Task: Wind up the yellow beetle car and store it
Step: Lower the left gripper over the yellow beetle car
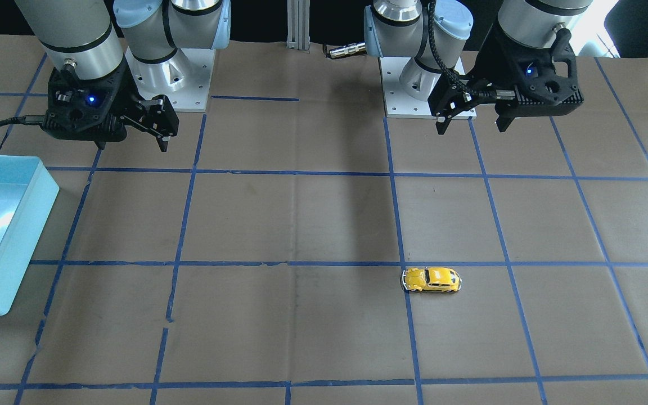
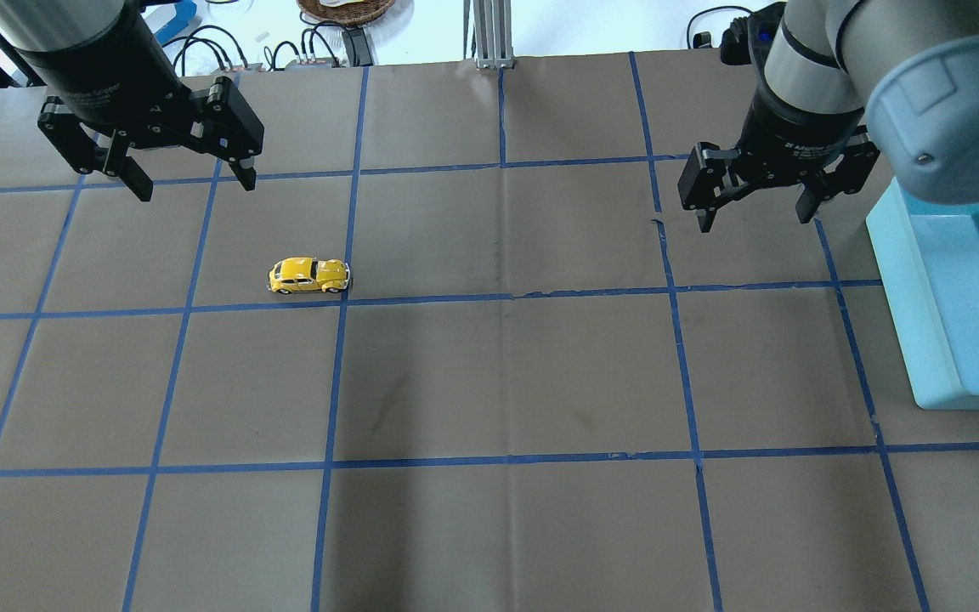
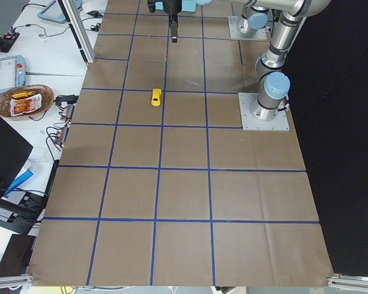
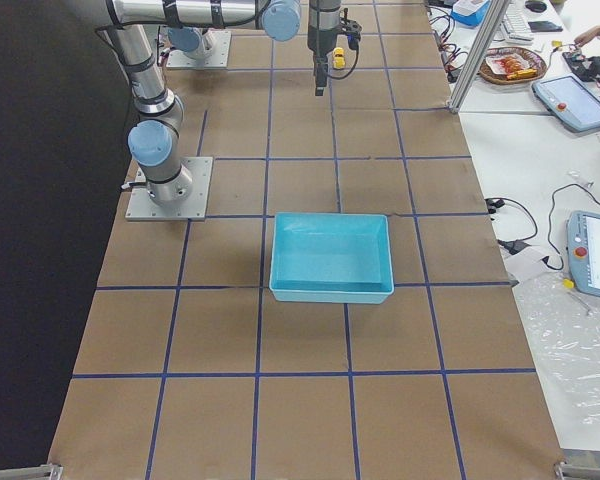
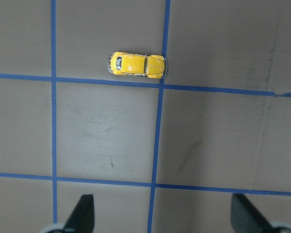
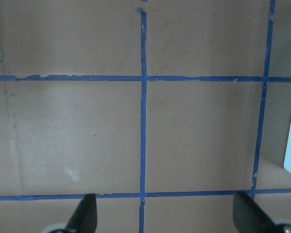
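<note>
Two tools, both released and empty. Left tool (image 2: 194, 187) has its jaws spread far wider than the car (image 2: 308, 275) and hangs above the bench (image 2: 498, 382), touching nothing. Its wrist view shows both fingertips at the bottom corners with only bare bench between them. Right tool (image 2: 753, 219) is the same: wide open, nothing held, clear of the bench, just beside the bin (image 2: 897, 280).

Car sits on its wheels on the left half of the overhead view, side-on. It is just beside a tape line (image 2: 455, 298), with one end at a tape crossing. It is well apart from both tools, and the bin is at the far right edge, most of the bench away.

Handling, my read:
- Small and light, with a stiff shell. No crush worry at modest force.
- Glossy, domed body, so expect the pads to slide up and off the roof curve.
- Free wheels, so it will roll if nudged along its length.

Grasp: across the narrow width, pads low on the door flanks between the wheel arches. Avoid nose-to-tail, since the bumpers are rounded and the span is longer. Jaws should be narrowed before descent, as full opening is far more than needed.

Winding likely means wheels pressed onto the bench and dragged backward, so the grip must leave the wheels free and hold against the drag.
</note>
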`<state>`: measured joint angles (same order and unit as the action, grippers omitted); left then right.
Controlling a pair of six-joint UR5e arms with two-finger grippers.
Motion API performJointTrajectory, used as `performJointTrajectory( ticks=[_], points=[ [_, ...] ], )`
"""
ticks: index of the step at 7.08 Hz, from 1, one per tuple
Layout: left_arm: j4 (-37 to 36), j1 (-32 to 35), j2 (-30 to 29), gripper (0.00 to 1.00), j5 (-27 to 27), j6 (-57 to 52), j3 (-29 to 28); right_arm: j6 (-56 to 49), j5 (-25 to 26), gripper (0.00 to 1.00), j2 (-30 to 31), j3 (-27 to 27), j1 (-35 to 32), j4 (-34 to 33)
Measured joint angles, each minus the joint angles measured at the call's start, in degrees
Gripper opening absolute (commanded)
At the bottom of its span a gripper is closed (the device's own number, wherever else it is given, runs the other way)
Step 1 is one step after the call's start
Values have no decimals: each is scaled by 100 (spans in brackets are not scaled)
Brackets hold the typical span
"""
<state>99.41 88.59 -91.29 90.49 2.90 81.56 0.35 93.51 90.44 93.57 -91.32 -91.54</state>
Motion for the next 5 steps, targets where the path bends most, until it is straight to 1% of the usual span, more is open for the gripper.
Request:
performJointTrajectory(
  ticks=[2,3,5],
  points=[
    [1,0,23,100,-2,-90,13,0,0,99,0,3,4,-2],
    [-12,0,38,100,1,-312,28,0,0,99,0,4,4,-4],
    [-22,12,97,100,-47,-1354,45,0,0,99,-3,4,8,-5]
  ],
)
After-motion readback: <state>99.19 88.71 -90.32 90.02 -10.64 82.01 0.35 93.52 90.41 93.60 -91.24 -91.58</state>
